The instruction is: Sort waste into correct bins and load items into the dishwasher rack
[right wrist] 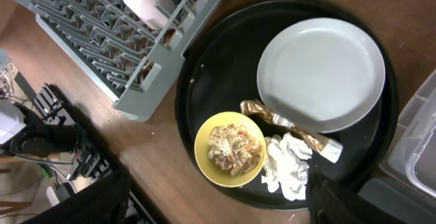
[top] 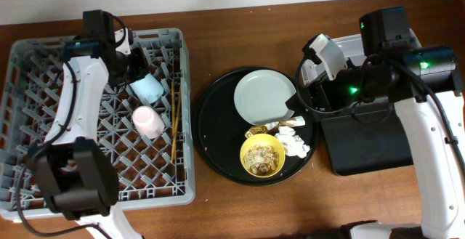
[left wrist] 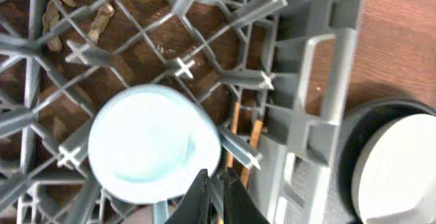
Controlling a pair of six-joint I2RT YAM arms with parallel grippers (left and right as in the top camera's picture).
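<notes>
Left tool (left wrist: pixel 216 191) over rack (top: pixel 29 72): blue cup (top: pixel 147 88), pink cup (top: pixel 147 120), two chopsticks (top: pixel 175 108).

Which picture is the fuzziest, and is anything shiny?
Left wrist view: fuzziest, the light blue cup is close, soft and washed out, the left claw a dark blur. Right wrist view: sharp, the foil wrapper glints. Overhead view: even light, everything in focus.
</notes>
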